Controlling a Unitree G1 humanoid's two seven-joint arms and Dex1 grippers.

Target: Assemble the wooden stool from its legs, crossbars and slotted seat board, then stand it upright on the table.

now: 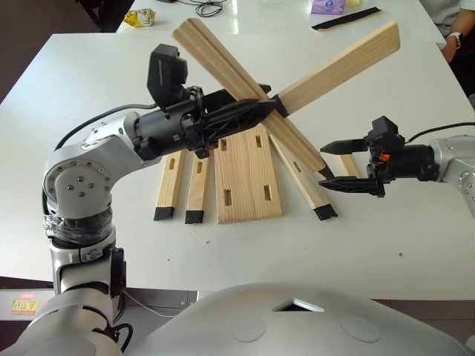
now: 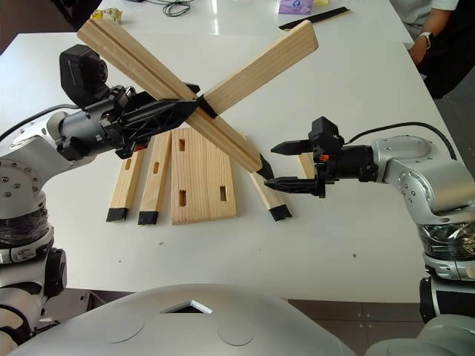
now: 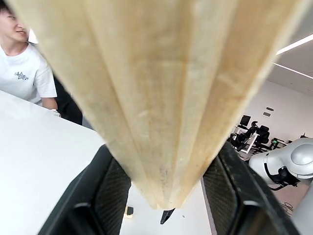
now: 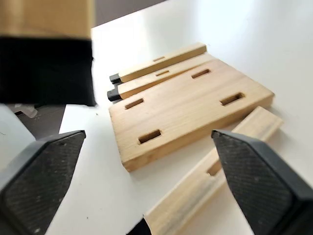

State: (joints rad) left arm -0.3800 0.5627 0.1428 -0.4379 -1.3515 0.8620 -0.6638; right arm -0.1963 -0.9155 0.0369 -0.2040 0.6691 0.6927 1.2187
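Left of the seat board [image 1: 249, 178] lie two slotted legs [image 1: 169, 185].

One slotted seat board [image 1: 249, 174], with four slots, lies near the middle of the bench [image 1: 89, 81]. There are five long wooden bars. Two joined bars [image 1: 223, 63] form a T raised above the bench. Three flat bars [image 1: 171, 182] have black end caps, two on the board's left side and one on its right. One short wooden piece [image 1: 346, 165] lies toward the right edge. Beyond the far edge are one yellow packet [image 1: 141, 17], one purple packet [image 1: 326, 6] and one black strip [image 1: 345, 19].
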